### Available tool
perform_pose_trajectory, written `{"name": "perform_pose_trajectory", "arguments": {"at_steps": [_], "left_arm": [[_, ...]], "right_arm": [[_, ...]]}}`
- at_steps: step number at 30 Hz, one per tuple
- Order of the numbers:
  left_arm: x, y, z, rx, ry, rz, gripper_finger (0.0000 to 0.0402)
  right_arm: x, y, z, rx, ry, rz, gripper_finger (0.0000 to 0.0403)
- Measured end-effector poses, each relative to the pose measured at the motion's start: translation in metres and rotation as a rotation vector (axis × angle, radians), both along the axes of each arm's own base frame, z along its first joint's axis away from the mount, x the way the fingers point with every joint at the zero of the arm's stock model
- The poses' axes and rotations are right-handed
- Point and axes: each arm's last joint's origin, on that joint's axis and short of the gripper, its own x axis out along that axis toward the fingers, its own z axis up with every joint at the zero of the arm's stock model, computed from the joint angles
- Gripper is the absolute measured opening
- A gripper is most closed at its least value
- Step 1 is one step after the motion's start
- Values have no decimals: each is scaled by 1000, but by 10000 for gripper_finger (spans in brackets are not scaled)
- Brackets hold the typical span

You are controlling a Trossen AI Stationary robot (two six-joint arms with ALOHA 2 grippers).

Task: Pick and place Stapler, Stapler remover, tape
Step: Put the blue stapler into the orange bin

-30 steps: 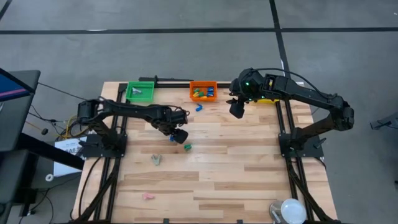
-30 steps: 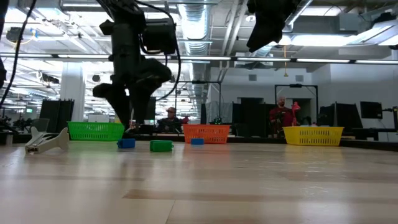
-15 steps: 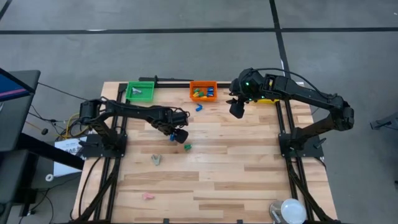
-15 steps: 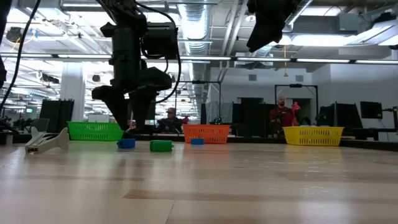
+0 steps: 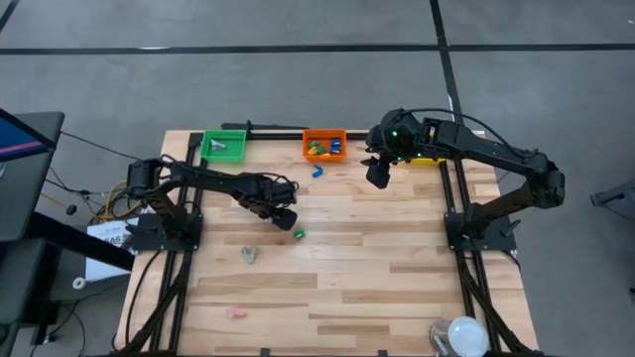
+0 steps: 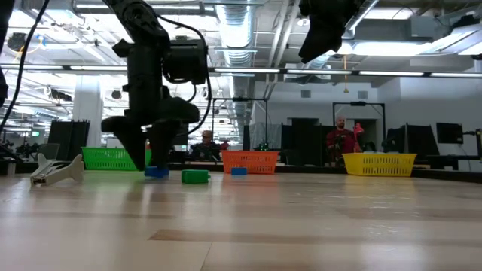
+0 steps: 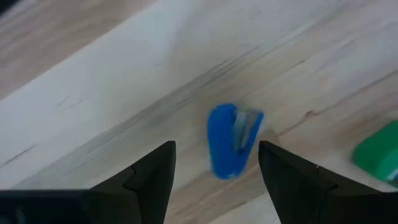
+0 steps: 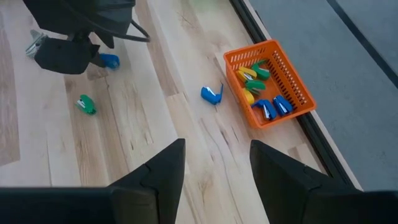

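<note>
A small blue stapler [image 7: 233, 140] lies flat on the wooden table [image 5: 377, 268]. My left gripper [image 6: 147, 159] points down over it, open, one finger on either side and a gap on both. A green stapler [image 5: 299, 234] lies just beside them, toward the near right. My right gripper [image 8: 216, 163] hangs open and empty high above the table's far right part [image 5: 377, 177]. A grey staple remover [image 5: 249, 255] and a pink one [image 5: 236, 313] lie nearer the front edge. The tape is out of view.
Along the far edge stand a green bin [image 5: 223, 147] with a remover in it, an orange bin [image 5: 324, 145] with several staplers, and a yellow bin [image 6: 379, 163]. Another small blue piece [image 8: 212, 94] lies before the orange bin. People show in the room behind.
My left gripper has come down over the blue stapler and shifted a little toward the table's left, so its fingers now stand low on both sides of it. The stapler has not moved.
</note>
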Motion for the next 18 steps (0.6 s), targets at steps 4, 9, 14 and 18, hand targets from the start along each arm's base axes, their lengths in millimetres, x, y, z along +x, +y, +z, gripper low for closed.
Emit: {"name": "perform_pose_trajectory", "arguments": {"at_steps": [4,9,14,18], "left_arm": [[0,0,-2,-6,-20,23,221],[-1,1,-4,11,-19,29,221],[0,1,-3,14,-29,29,221],[0,1,-7,22,-53,22,221]], "right_arm": [[0,0,0,1,0,-1,172],[0,0,0,1,0,-1,172],[0,0,0,0,0,0,172],[0,0,0,0,0,0,172]]}}
